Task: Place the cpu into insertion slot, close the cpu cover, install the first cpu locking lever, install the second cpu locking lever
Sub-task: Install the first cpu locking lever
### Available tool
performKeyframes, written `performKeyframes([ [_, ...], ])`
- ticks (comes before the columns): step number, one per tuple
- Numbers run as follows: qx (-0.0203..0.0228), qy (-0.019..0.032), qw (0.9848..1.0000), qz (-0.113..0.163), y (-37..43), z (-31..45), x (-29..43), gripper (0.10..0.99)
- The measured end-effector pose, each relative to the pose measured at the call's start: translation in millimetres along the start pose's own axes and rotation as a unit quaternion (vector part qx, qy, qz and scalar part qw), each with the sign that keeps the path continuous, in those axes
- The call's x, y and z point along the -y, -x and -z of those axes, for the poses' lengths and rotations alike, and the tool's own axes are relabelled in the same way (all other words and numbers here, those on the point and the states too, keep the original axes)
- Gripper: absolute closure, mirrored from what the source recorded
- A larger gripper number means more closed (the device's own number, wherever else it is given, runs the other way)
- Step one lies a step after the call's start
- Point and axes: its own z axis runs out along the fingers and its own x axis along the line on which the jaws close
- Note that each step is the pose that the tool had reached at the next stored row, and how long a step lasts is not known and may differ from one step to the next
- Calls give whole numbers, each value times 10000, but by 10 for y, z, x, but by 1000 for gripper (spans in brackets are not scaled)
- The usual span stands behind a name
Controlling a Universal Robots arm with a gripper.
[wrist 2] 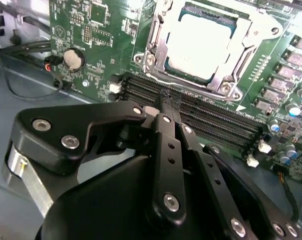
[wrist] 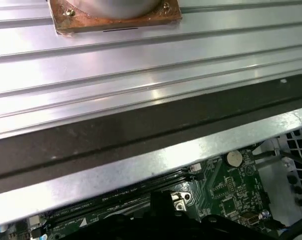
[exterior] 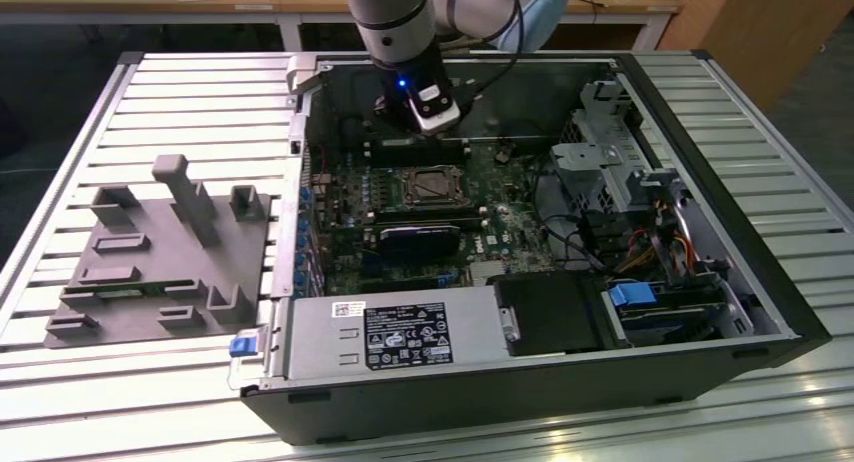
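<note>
Pincer pressed together near memory slots | cpu edges hidden under cpu cover

The cpu, a flat square chip with a dull silver-grey top, is seated level in the insertion slot, near the middle of the motherboard. The cpu cover, a thin silver frame, is laid down around the chip's edges.

Green board, silver-grey cpu in a shiny silver cover, black gripper, black ram slots, table's all ribbed light grey.
</note>
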Motion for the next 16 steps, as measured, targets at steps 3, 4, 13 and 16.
performKeyframes([
  [3,1,-8,10000,-6,11,-3,-3,984],
  [4,-1,-26,10000,-7,16,-6,-4,984],
  [13,-158,-482,9987,75,53,-24,-14,984],
  [16,-185,-623,9978,97,70,-29,-16,984],
])
